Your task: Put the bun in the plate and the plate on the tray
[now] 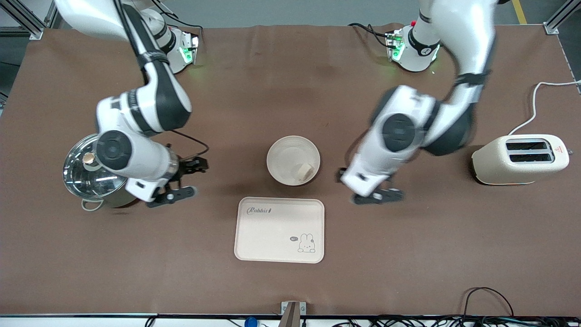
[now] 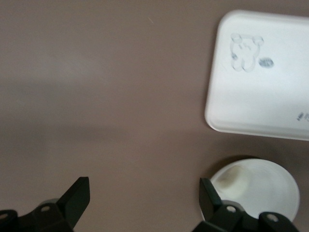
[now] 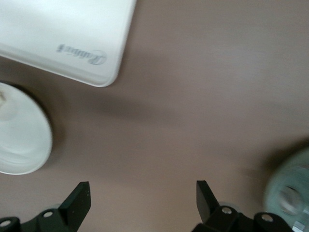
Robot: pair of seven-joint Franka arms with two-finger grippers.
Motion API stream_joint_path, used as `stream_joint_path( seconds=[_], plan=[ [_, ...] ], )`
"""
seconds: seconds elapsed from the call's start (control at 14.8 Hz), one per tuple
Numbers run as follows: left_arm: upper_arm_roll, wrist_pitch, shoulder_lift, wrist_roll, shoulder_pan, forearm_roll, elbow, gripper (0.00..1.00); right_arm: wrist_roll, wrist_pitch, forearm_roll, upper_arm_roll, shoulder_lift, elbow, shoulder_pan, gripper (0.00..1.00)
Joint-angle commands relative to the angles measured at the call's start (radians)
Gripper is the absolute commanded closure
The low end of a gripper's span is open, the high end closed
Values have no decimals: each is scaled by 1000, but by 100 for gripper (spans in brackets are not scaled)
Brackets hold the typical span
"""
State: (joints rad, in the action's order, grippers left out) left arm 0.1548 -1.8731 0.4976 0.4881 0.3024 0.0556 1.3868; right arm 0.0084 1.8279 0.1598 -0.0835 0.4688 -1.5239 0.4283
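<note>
plate [image 1: 292, 160], round, cream-white, raised rim: on the brown table [image 1: 290, 281] near its middle, just beside the tray and farther from the front camera than it, a strip of bare table between the two.
bun [image 1: 304, 171], small pale lump: inside the plate, against the rim on the side toward the tray and the left arm's end; also seen in the left wrist view [image 2: 235, 177].
tray [image 1: 279, 230], cream rectangle with rounded corners, "rabbit" lettering and bunny drawing: flat on the table, nothing on it.
left gripper [image 1: 371, 186], jaws wide apart, holding nothing: high over bare table beside the plate, toward the left arm's end; fingertips [image 2: 77, 195] frame brown table in the left wrist view, plate edge by one tip.
right gripper [image 1: 184, 178], jaws wide apart, holding nothing: high over bare table between the plate and the pot.
pot [image 1: 93, 175], steel with glass lid: at the right arm's end, partly under the right arm.
toaster [image 1: 519, 160], cream, two slots, white cord: at the left arm's end.
</note>
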Motion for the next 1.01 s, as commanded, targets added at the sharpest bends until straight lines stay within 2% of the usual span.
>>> stream_joint_path(
  seconds=[0.0,0.27,0.47,0.54,0.74,0.94],
  plan=[
    [12,54,-94,-127,-113,10,12,0,1,63,78,-7,68,5,44,13],
    [9,144,-215,-310,-251,0,12,0,-10,177,199,-5,174,7,110,25],
    [-4,202,-306,-350,-305,-13,21,0,-11,237,270,-5,231,10,158,37],
    [-26,231,-342,-370,-299,-13,29,0,-11,244,288,-5,246,11,168,38],
    [-72,241,-491,-373,-269,-42,142,0,-34,254,342,-5,275,14,196,40],
    [-99,220,-573,-378,-243,-43,239,0,-50,272,386,-5,290,14,227,46]
  ],
)
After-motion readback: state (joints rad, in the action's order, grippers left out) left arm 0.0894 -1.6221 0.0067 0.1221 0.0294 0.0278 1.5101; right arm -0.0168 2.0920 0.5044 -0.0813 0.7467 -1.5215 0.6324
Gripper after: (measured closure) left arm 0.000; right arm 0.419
